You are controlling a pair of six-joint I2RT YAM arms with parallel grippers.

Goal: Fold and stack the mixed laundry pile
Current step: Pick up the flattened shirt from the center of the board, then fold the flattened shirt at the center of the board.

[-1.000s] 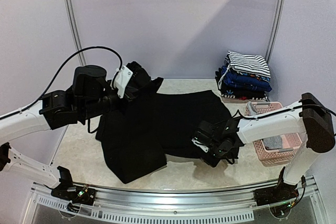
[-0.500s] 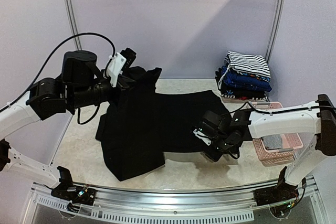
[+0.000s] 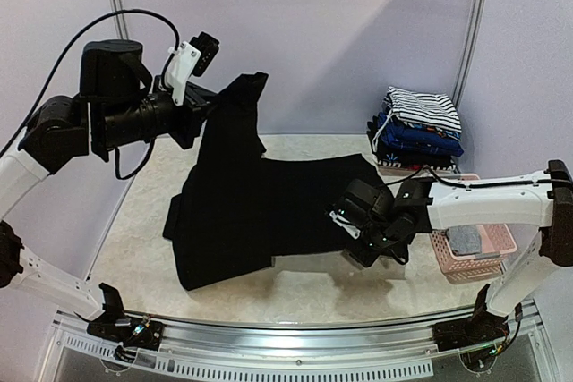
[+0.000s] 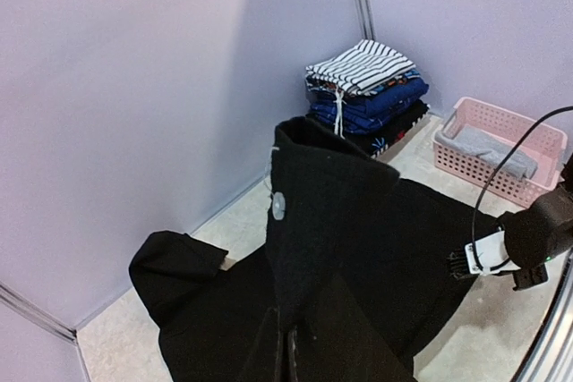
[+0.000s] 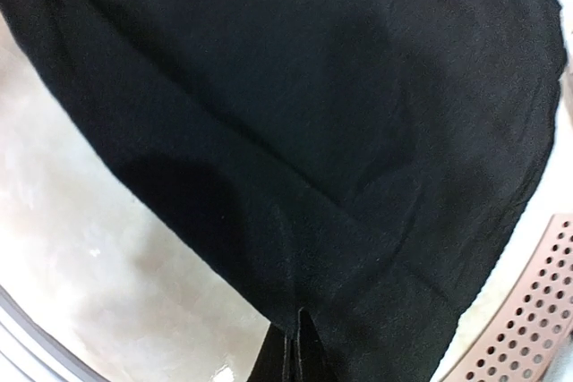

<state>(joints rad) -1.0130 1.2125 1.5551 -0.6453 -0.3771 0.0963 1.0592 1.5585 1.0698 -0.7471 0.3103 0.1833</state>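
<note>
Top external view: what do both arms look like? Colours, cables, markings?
Left arm and right arm: white tubular links, black cylindrical joint housings. A black cable loops above the left arm; a white bracket sits at its wrist. No markings legible.

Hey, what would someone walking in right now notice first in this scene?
A large black garment dominates: the left pincer holds one end lifted high at far left, while the right pincer pinches its near right edge. In the far right corner sits a folded stack topped by a striped piece, a pink basket just in front.
</note>
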